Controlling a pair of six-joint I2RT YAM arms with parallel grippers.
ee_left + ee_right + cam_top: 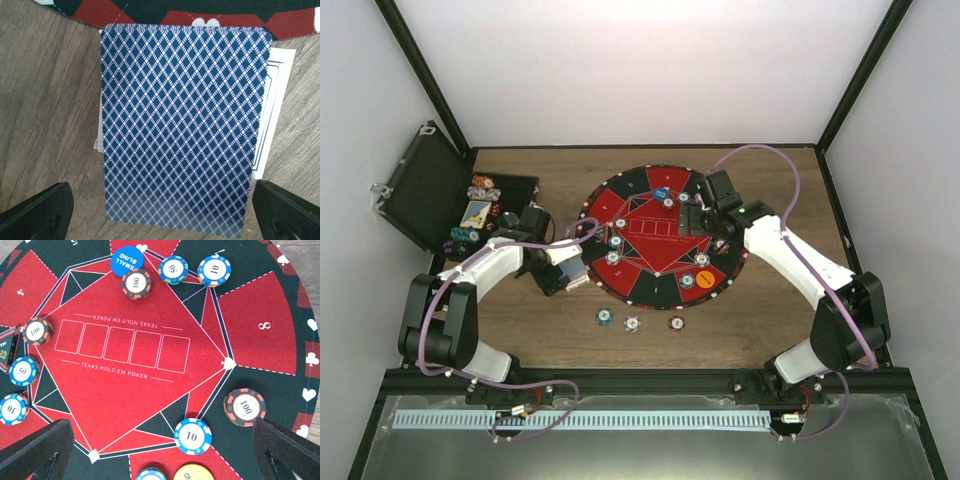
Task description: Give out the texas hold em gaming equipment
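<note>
Here, a blue diamond-backed card [185, 130] at the edge of the mat [95, 11].
It lies between the spread jaws of the left gripper [162, 202] — the right gripper [165, 442] hangs spread over chips [193, 436].

Back of playing card [180, 130]: dark blue diamond lattice on white, running right to the edge. second card [274, 100] beneath: white, thin black outline seen. mat [125, 405]: red and black fields, divided by white lines, white lettering and suit marks. "100" chip [244, 407]: salmon and black striped rim, white centre. "10" chip [193, 436]: blue and white. "50" chip [173, 269]: green and blue. round button [125, 260]: plain blue, lettered in white. worktop [750, 325]: brown wood grain. case [420, 190]: black.
</note>
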